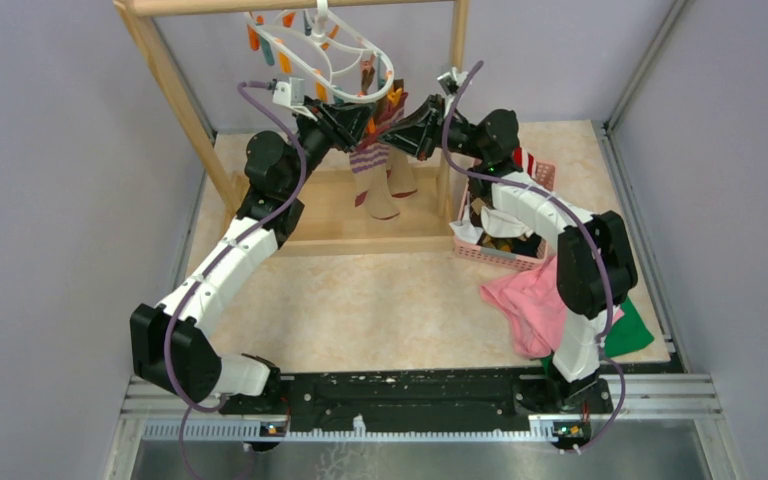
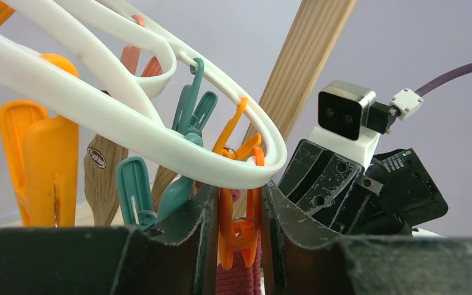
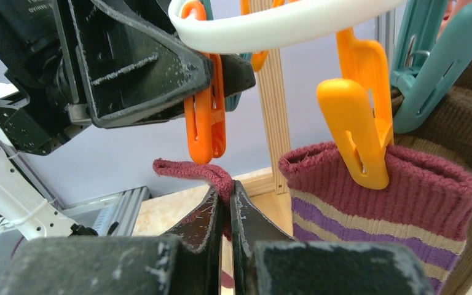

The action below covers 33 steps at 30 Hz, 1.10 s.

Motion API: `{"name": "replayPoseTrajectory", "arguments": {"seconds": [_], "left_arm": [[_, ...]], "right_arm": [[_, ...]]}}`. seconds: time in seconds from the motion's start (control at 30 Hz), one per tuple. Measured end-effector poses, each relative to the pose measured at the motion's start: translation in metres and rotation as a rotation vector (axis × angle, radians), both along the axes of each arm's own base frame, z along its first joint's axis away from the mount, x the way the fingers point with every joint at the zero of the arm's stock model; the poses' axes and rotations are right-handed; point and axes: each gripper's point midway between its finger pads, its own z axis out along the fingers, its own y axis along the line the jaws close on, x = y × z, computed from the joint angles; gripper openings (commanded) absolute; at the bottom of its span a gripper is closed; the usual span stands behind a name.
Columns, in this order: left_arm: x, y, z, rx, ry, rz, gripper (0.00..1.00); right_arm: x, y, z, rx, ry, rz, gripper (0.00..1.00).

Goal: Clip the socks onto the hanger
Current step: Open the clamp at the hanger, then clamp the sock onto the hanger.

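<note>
At the far side of the table, under the right rim of the hanger, the right gripper has its fingers pressed shut on the maroon cuff of a sock. A fold of the fabric pokes up just left of the fingertips. Directly above the cuff, close but apart from it, hangs an orange clip. The left gripper is clamped on that clip, one finger against each side. Whether the clip's mouth is spread cannot be made out. The hanger itself hangs from the wooden rack. Just to the right, a striped sock with the same maroon cuff is already pinned by a second orange clip. More fabric lies in the pink basket further right.

The step in hand looks like bringing the held cuff to the clip. Next, the left fingers probably need to squeeze the clip's upper arms until its mouth gapes. Meanwhile the right should lift the cuff edge straight up into the mouth. The left should let go first so the clip bites, and only then the right.
</note>
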Motion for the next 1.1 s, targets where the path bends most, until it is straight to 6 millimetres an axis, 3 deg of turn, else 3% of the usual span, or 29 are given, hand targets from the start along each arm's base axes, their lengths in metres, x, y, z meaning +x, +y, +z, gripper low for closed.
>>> {"name": "replayPoseTrajectory", "arguments": {"seconds": [0.27,0.73,1.1], "left_arm": [[0.000,0.000,0.001,-0.001,-0.005,0.000,0.18],[0.000,0.000,0.001,-0.002,-0.006,-0.001,0.18],[-0.001,0.000,0.001,0.002,-0.010,-0.003,0.18]], "right_arm": [[0.003,0.000,0.011,0.011,0.017,-0.011,0.00],[0.012,0.003,-0.004,-0.050,0.071,-0.039,0.00],[0.012,0.006,0.003,-0.052,0.071,-0.036,0.00]]}}
